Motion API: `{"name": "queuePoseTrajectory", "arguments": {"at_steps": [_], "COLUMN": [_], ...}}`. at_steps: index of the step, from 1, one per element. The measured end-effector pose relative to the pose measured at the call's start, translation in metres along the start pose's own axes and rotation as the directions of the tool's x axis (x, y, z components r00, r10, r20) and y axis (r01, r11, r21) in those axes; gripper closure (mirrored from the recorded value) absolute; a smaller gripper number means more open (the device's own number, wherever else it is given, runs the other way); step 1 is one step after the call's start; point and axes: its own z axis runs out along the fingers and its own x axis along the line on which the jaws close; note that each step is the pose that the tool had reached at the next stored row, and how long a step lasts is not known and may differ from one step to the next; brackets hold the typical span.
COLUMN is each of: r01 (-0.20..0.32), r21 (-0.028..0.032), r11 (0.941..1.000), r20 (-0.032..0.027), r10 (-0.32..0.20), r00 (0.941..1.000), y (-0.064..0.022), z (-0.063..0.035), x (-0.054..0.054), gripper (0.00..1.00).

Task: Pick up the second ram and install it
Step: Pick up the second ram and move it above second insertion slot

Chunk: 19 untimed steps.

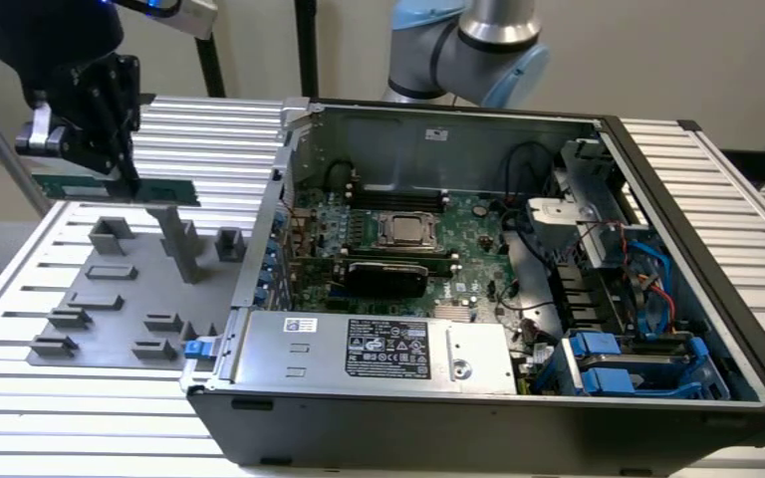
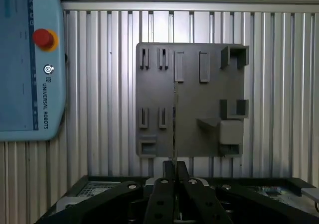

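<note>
Green and thin, the long circuit-board RAM stick (image 1: 170, 191) hangs clamped between the closed fingers of the black gripper (image 1: 120, 169). We see it held above the grey plastic fixture plate (image 1: 143, 289), beside the open black computer case (image 1: 489, 418).

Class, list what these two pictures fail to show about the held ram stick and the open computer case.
- Exterior view: the second ram is partly covered by the gripper holding it.
- Wrist view: the second ram shows edge-on as a thin line, so its chips are hidden.
- Exterior view: the power supply label is too small to read.
- Exterior view: the memory slots on the motherboard are too small to tell whether they are filled.
</note>
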Motion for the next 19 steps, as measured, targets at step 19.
{"name": "queuePoseTrajectory", "arguments": {"at_steps": [19], "r01": [0.001], "r21": [-0.0004], "r11": [1.0], "r20": [0.0319], "r10": [-0.001], "r00": [0.9995], "y": [-0.086], "z": [-0.0125], "x": [-0.001], "gripper": [0.87]}}
